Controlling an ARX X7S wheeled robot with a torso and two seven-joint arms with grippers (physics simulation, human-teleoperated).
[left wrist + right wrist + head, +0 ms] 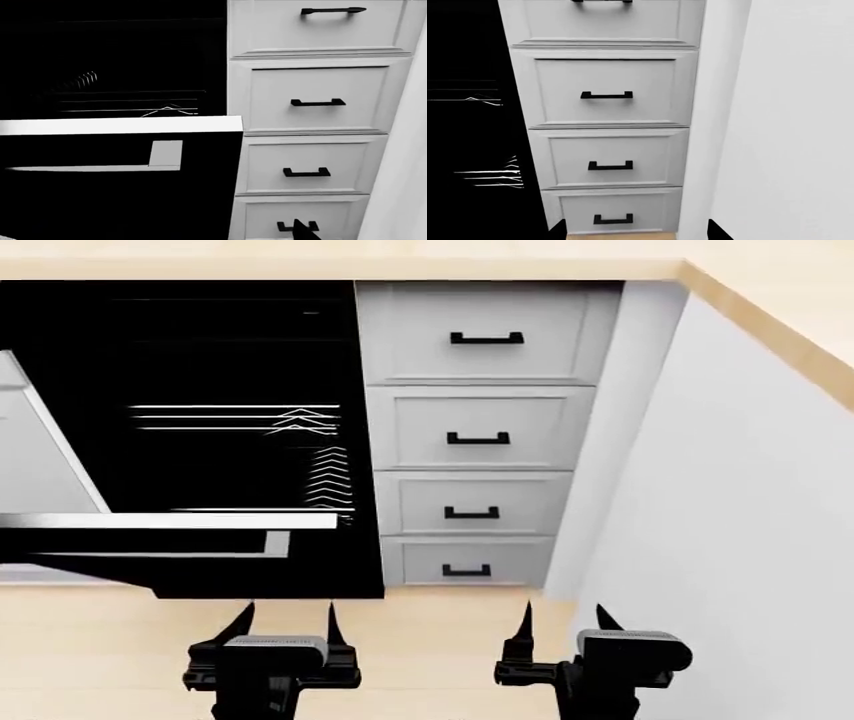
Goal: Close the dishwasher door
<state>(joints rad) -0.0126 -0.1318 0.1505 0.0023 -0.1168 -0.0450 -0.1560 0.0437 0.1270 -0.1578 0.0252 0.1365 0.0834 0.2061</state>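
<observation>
The dishwasher door (200,575) is a glossy black panel, open and tilted out from the dark dishwasher cavity (200,370). Its silver edge strip (160,522) faces up, with the silver bar handle (147,546) just below it. In the left wrist view the door (120,205) fills the near side, with its strip (120,125) and handle (87,168). My left gripper (288,618) is open and empty, just in front of the door's right end and apart from it. My right gripper (563,620) is open and empty, in front of the drawers; its fingertips (558,231) frame the lowest drawer.
A stack of light grey drawers (474,430) with small black handles stands right of the dishwasher, also in the right wrist view (607,95). A white side panel (721,520) rises at the right. A wooden countertop (400,260) runs above. Wire racks (307,440) sit inside the cavity.
</observation>
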